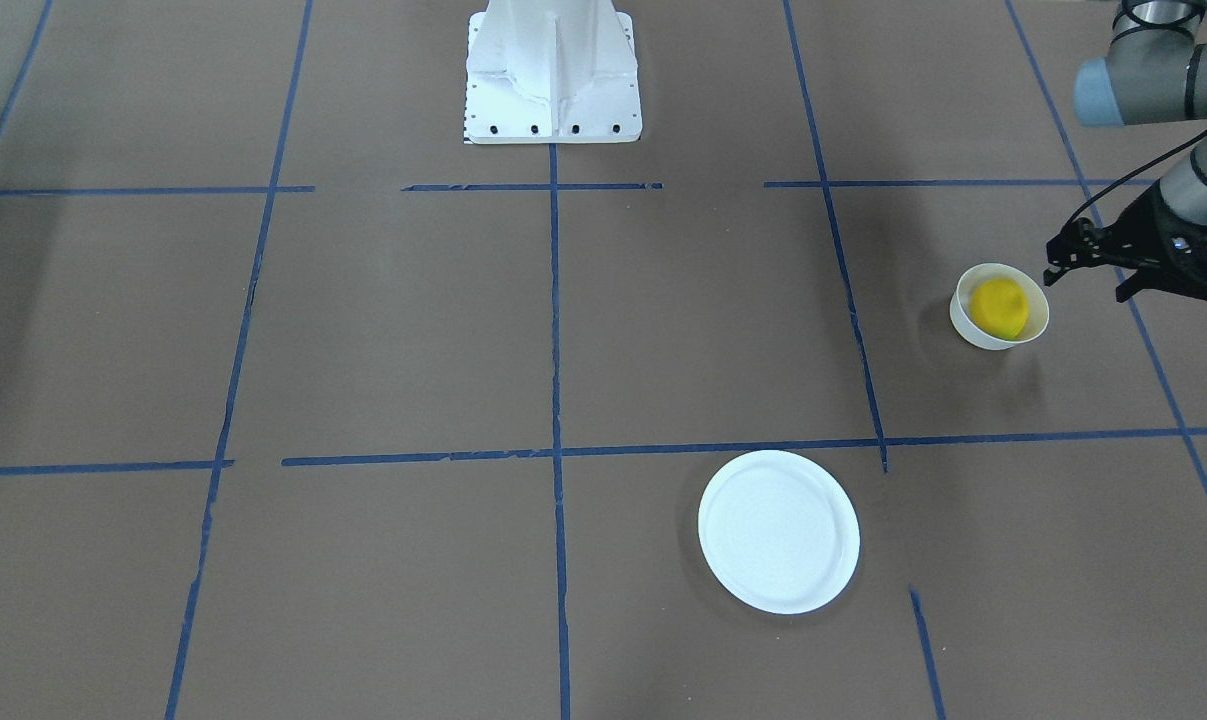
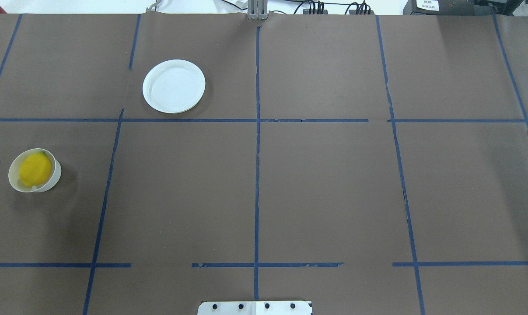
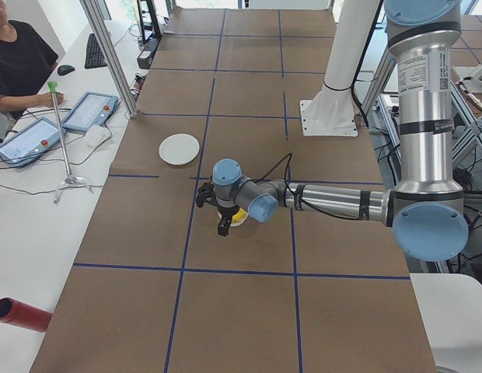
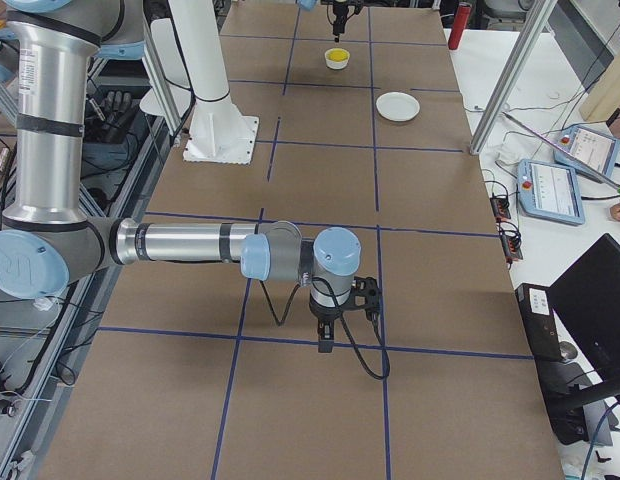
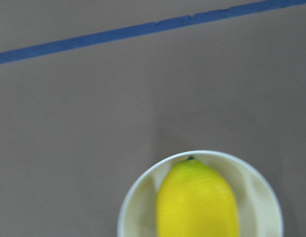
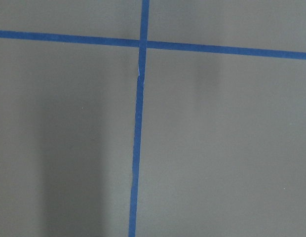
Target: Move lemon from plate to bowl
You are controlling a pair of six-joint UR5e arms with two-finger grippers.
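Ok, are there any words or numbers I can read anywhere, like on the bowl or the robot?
Nothing here reads clearly.
The sticker on the left arm: print and a code square, too small to read.
The white label on the black box past the table's far edge: too small to read.
The lemon, bowl and plate: no writing.

Brown paper-covered table (image 2: 333, 197) gridded with blue tape (image 2: 257, 175); a white desk runs along one side of it.
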